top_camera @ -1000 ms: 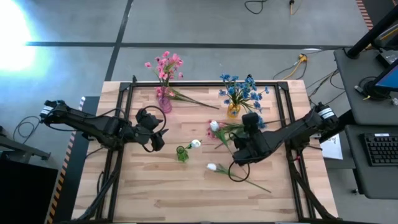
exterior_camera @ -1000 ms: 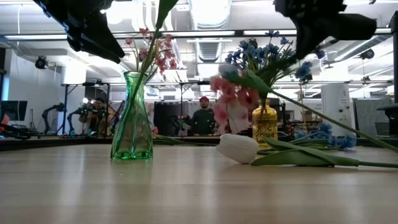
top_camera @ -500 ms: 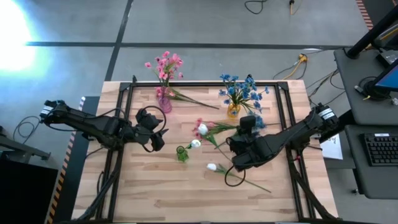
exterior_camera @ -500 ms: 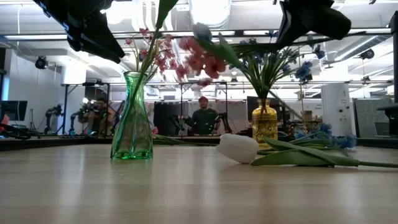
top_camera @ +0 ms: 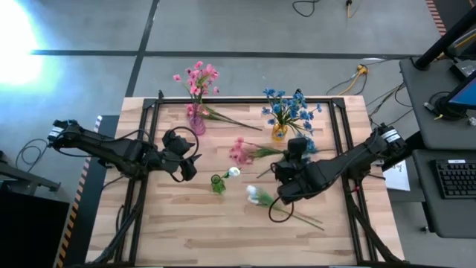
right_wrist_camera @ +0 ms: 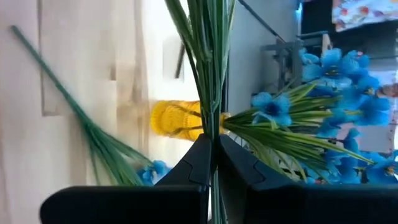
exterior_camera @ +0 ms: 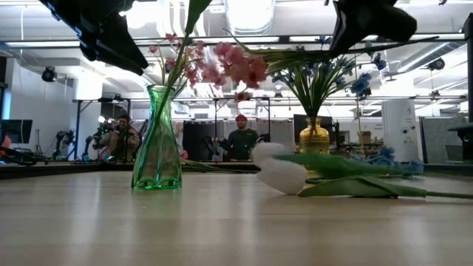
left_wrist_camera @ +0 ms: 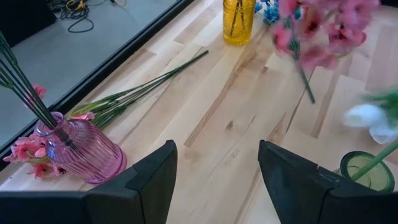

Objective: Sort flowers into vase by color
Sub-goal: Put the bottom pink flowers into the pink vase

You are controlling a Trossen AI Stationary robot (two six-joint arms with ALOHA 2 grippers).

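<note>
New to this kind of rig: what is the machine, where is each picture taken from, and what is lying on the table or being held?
Two dark robot arms work at a wooden table. One camera looks straight down, one sits at tabletop height, and one rides on each wrist. On the table stand a pink vase, a yellow vase with blue flowers, and a green vase with a white flower. Another white flower lies loose. The right gripper is shut on the stems of a pink sprig. The left gripper is open, holding nothing, beside the green vase.
</note>
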